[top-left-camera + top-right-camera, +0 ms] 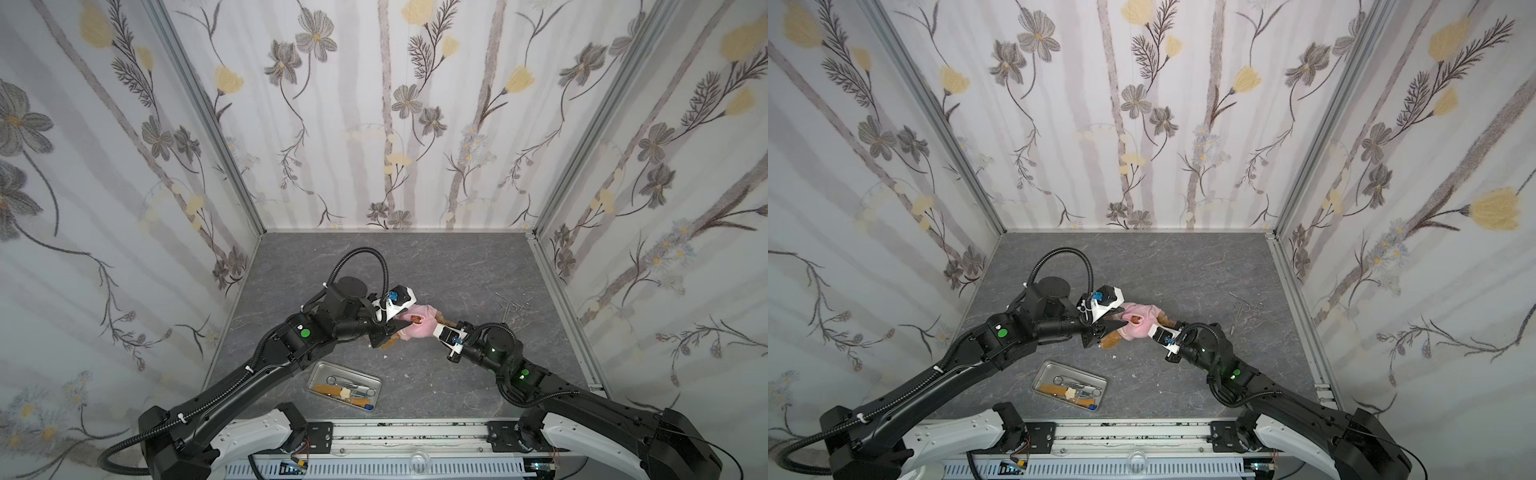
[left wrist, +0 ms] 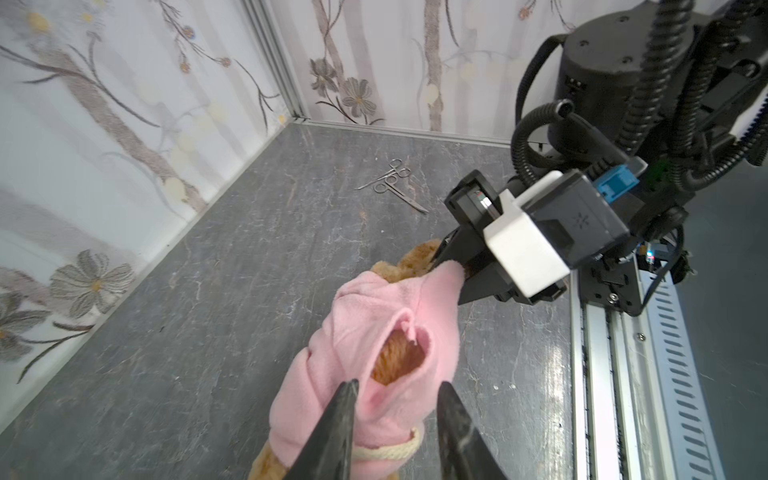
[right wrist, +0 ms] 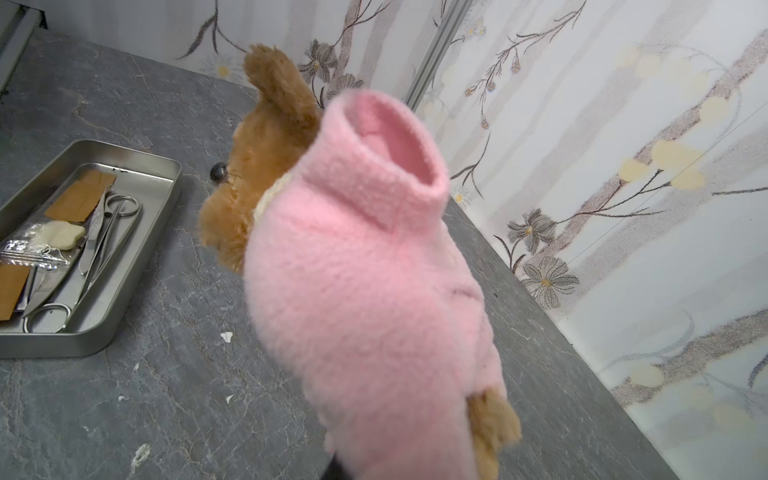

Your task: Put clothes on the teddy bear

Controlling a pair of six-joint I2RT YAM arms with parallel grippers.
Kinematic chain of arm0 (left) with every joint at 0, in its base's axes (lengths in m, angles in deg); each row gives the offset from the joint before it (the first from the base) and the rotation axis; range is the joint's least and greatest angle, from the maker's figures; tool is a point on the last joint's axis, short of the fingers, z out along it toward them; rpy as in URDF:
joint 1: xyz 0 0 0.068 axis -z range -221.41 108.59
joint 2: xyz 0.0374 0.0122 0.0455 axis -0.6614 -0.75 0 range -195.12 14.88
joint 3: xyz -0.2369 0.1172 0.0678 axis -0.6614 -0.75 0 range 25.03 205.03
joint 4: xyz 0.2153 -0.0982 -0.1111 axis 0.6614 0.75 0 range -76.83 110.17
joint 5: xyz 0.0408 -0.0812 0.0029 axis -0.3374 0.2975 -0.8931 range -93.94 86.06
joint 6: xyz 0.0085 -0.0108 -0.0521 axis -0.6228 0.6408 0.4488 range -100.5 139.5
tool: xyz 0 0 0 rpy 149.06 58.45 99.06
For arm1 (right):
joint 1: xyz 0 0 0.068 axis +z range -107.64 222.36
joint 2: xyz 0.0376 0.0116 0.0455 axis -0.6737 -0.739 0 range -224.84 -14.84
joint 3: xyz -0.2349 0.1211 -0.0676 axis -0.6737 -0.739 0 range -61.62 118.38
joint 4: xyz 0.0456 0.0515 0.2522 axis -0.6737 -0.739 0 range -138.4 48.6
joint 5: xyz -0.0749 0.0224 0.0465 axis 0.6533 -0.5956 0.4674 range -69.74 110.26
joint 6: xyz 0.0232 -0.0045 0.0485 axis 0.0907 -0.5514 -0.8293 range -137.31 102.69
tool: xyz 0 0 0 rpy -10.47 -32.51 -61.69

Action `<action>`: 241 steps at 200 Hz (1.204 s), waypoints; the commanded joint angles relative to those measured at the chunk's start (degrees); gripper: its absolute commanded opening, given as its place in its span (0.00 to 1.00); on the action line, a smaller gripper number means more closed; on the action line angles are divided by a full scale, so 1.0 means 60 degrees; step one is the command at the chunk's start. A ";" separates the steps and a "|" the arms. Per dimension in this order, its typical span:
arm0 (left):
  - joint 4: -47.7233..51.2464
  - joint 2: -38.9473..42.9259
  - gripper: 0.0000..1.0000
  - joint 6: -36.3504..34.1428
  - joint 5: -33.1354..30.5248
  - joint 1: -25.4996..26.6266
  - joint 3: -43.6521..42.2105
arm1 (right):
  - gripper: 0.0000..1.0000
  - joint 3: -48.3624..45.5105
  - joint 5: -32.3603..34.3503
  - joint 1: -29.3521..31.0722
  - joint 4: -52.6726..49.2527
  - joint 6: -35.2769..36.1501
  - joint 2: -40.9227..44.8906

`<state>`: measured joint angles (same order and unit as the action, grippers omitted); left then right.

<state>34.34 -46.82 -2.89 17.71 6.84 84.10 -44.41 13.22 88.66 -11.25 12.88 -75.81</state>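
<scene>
You see little of the teddy bear itself. It hangs over the middle of the grey table, between the two grippers, with the pink shirt over its trunk. In the right wrist view only its nose, some head fur and a paw at the hem show. The shirt blocks that camera, so the right fingers are hidden there.

The left wrist view shows your right gripper pinched tight on an edge of the shirt at the bear's leg end. Your left gripper has its fingers partly apart, astride the shirt by the cream cord, clamping nothing you can make out. The bear is held clear of the table.

The metal tray, near left, is wholly in view from above. The print on its foil packet is unreadable, as is the small mark on the right gripper's housing. Two scissor-like tools lie far right.
</scene>
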 commanded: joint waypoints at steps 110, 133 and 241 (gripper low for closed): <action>0.1246 -0.1374 0.15 -0.2079 -0.0843 0.0258 0.0629 | 0.03 0.0047 0.1175 0.0706 0.0177 0.0723 -0.0291; 0.1384 -0.1555 0.15 -0.2335 -0.1035 0.0262 0.0630 | 0.03 0.0090 0.1175 0.0720 0.0168 0.0725 -0.0348; 0.1540 -0.1803 0.19 -0.2689 -0.0223 0.0303 0.0460 | 0.01 0.0135 0.1216 0.0758 0.0267 0.0560 -0.0418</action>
<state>43.04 -57.00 -17.86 13.93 8.52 86.92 -44.15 20.65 93.14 -13.31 16.82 -78.22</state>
